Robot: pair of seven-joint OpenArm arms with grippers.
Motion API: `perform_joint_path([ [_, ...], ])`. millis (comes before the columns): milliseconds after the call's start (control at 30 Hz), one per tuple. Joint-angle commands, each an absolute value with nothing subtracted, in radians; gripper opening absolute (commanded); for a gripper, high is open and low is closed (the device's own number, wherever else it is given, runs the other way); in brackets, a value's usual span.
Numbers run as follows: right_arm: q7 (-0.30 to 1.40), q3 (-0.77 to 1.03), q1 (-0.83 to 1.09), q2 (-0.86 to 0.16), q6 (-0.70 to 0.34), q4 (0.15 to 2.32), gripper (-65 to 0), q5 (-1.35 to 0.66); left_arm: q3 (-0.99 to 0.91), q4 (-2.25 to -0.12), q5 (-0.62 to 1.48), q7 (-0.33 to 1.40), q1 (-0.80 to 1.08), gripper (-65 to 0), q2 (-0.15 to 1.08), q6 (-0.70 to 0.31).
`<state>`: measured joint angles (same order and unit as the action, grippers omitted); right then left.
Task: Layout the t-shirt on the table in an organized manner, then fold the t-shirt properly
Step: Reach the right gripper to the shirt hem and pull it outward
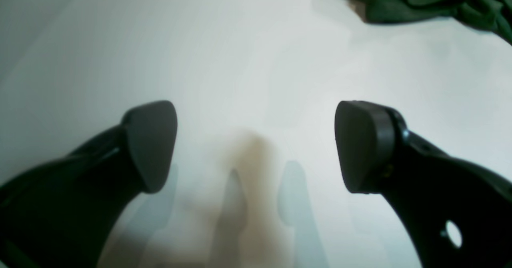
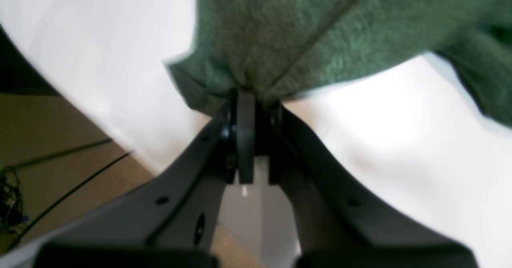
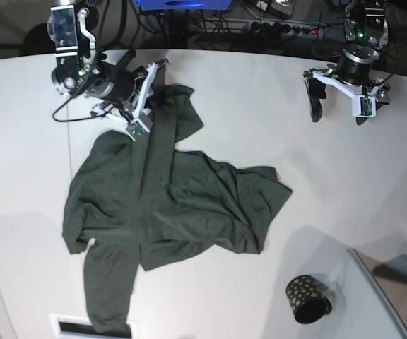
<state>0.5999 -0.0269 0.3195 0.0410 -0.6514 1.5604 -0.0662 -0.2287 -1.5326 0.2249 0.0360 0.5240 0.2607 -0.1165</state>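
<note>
One t-shirt [image 3: 168, 212] was seen on the table [image 3: 260, 92], dark green and lying crumpled rather than flat. In the base view it was spread over the left half of the tabletop, with many folds across its middle. One long strip of cloth reached down toward the near edge, and another part was drawn up toward the far left.

Two grippers were counted, one on each arm. The right gripper [image 2: 256, 100] was at the far left of the base view, at the upper end of the t-shirt. In the right wrist view its two jaws were brought together on a bunched edge of the green fabric. The cloth was seen fanning out from the pinch, so the t-shirt was clamped there. Beyond the table's edge in that view, a brown floor [image 2: 48, 148] with two dark cables [image 2: 72, 188] was visible.

The left gripper [image 1: 256, 144] was at the far right of the base view, well apart from the t-shirt, over bare table. In the left wrist view its two pads [image 1: 152, 144] were held wide apart with nothing between them. Only white tabletop was seen below, and a corner of the t-shirt was caught at the upper right of that view.

One small black cup [image 3: 307, 299] with gold dots was noted near the front right of the table, apart from the t-shirt. One pale panel [image 3: 376, 296] was seen just beside the cup at the lower right corner.
</note>
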Motion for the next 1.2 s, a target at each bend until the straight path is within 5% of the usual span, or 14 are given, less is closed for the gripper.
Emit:
perform_joint_path([
  [0, 0.581, -0.031, 0.328, 0.025, -0.664, 1.632, -64.2, -0.082, -0.236, -1.550, 0.228, 0.008, 0.524, -5.6, 0.272, -0.116],
  [233, 0.763, -0.031, 0.209, -0.047, -0.664, 1.882, -64.8, -0.081, -0.234, -1.550, 0.228, 0.008, 0.516, -5.6, 0.272, -0.116],
  [500, 0.892, -0.088, -0.282, -0.090, -0.665, 1.681, -64.8, -0.082, -0.226, -1.549, 0.228, 0.012, 0.512, -5.6, 0.246, -0.116],
  [867, 0.283, -0.343, -0.915, -0.068, -0.656, 0.743, -63.2, -0.081, -0.231, -1.549, 0.219, 0.018, 0.527, -5.6, 0.182, -0.116],
  [967, 0.217, -0.363, -0.983, -0.056, -0.656, 0.631, -46.4, -0.079, -0.223, -1.550, 0.219, 0.018, 0.544, -5.6, 0.177, -0.116],
  [1100, 0.332, -0.352, -0.966, -0.093, -0.656, 0.711, -6.9, -0.081, -0.222, -1.550, 0.219, 0.018, 0.544, -5.6, 0.162, -0.116],
  [1167, 0.401, -0.341, -0.897, -0.157, -0.656, 0.842, 0.0, -0.085, -0.222, -1.550, 0.219, 0.018, 0.544, -5.6, 0.160, -0.116],
])
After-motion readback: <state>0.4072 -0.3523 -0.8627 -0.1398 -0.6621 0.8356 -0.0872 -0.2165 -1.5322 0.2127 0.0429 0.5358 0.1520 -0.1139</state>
